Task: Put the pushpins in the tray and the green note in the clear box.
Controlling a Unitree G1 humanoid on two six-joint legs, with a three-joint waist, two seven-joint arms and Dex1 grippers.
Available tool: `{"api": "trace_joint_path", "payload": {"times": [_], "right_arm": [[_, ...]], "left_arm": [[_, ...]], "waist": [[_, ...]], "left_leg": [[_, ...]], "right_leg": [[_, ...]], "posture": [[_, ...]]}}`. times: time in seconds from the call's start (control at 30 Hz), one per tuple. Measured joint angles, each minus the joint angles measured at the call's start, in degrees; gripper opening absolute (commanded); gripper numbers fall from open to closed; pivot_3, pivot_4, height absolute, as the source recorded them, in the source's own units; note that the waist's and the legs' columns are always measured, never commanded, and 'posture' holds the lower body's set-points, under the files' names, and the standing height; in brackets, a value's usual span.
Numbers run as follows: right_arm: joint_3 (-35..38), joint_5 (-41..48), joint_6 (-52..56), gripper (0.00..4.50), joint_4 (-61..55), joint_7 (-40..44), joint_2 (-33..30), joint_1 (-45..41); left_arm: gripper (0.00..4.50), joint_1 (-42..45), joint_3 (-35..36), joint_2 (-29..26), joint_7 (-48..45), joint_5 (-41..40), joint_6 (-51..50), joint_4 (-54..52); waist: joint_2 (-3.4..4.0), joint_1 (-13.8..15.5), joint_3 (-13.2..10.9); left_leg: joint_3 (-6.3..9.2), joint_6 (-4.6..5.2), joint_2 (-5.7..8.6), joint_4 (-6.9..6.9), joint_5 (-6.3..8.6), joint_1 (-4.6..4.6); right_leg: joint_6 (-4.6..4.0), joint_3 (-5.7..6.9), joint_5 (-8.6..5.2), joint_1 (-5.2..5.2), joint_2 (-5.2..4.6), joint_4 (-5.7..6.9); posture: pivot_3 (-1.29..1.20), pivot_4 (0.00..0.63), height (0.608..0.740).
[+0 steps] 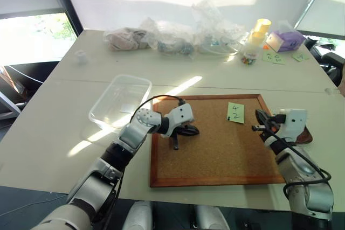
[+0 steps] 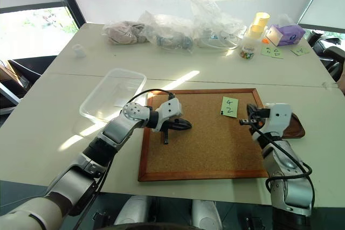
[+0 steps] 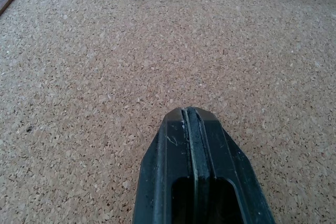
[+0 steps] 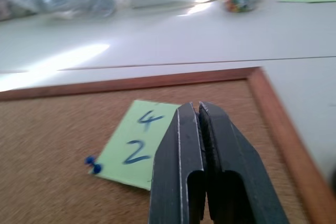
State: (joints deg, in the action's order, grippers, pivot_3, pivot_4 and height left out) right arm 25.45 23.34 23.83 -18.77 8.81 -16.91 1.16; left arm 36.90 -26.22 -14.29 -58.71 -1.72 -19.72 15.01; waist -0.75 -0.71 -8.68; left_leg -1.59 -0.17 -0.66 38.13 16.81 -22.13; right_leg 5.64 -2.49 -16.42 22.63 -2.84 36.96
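Pale green note (image 4: 137, 149) — "4" over "2", blue pushpin (image 4: 93, 165) at its corner — both grippers' fingers closed, empty.

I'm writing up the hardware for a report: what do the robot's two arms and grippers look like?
Both arms are silver-grey segments with black joints and white wrist housings. A thin black cable loops over each forearm. The left gripper and right gripper each have two black fingers, flat-sided with hollowed bases, tapering toward the tips. I see no markings.
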Motion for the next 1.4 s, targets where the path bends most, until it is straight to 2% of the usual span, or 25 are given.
{"api": "trace_joint_path", "payload": {"times": [0.2,0.33,0.63,0.73,0.97,1.27,1.4], "right_arm": [[6.14,-2.64,1.87,0.04,5.93,-4.7,-3.82,1.0],[6.57,-3.28,2.42,0.04,8.87,-5.21,-4.81,0.44],[6.56,-3.89,2.49,0.04,13.75,-5.33,-6.12,-2.65],[6.55,-3.94,2.49,0.87,14.6,-5.55,-6.11,-2.91],[6.56,-3.9,2.49,4.38,14.63,-5.74,-6.1,-3.37],[6.86,-2.97,2.66,4.47,14.44,-5.62,-6.01,-2.29],[10.06,2.06,6.28,4.47,13.21,-7.27,-3.29,-2.52]], "left_arm": [[0.0,-0.11,0.02,-0.37,-0.07,0.0,0.02,-0.21],[0.0,-0.11,0.01,-0.37,-0.02,0.0,0.01,-0.12],[0.0,-0.09,-0.01,-0.28,0.0,0.0,0.08,-0.09],[0.0,-0.09,-0.02,-0.28,0.03,0.0,0.12,-0.09],[0.0,-0.09,-0.03,-0.28,0.05,0.0,0.13,-0.09],[0.0,-0.08,-0.03,-0.27,0.05,0.0,0.14,-0.08],[0.0,-0.08,-0.02,-0.27,0.06,0.0,0.14,-0.06]], "waist": [[0.07,-0.07,0.08],[0.32,-0.11,0.23],[0.32,-0.1,0.23],[0.33,-0.1,0.23],[0.32,-0.1,0.23],[0.32,-0.11,0.23],[0.32,-0.1,0.23]], "left_leg": [[0.0,0.0,-0.01,-0.01,0.0,0.01],[-0.02,0.0,0.0,-0.01,0.0,0.01],[-0.02,0.0,0.0,-0.01,0.0,0.0],[-0.02,0.0,0.0,-0.01,0.0,-0.01],[-0.02,0.0,0.0,-0.01,0.0,-0.01],[-0.02,0.0,0.0,-0.01,0.0,-0.02],[-0.02,0.0,-0.01,-0.01,0.0,-0.03]], "right_leg": [[-0.17,0.0,-0.09,0.01,-0.03,0.0],[-0.19,0.0,-0.09,0.0,-0.05,0.0],[-0.18,0.0,-0.09,0.01,-0.03,-0.01],[-0.18,0.0,-0.09,0.01,-0.03,-0.01],[-0.17,0.0,-0.09,0.01,-0.02,-0.01],[-0.18,0.0,-0.09,0.01,-0.02,-0.03],[-0.19,0.0,-0.09,0.02,-0.04,-0.03]], "posture": [[0.0,0.15,0.74],[0.0,0.15,0.74],[0.0,0.15,0.74],[0.0,0.15,0.74],[0.0,0.15,0.74],[0.0,0.15,0.74],[0.0,0.15,0.74]]}}
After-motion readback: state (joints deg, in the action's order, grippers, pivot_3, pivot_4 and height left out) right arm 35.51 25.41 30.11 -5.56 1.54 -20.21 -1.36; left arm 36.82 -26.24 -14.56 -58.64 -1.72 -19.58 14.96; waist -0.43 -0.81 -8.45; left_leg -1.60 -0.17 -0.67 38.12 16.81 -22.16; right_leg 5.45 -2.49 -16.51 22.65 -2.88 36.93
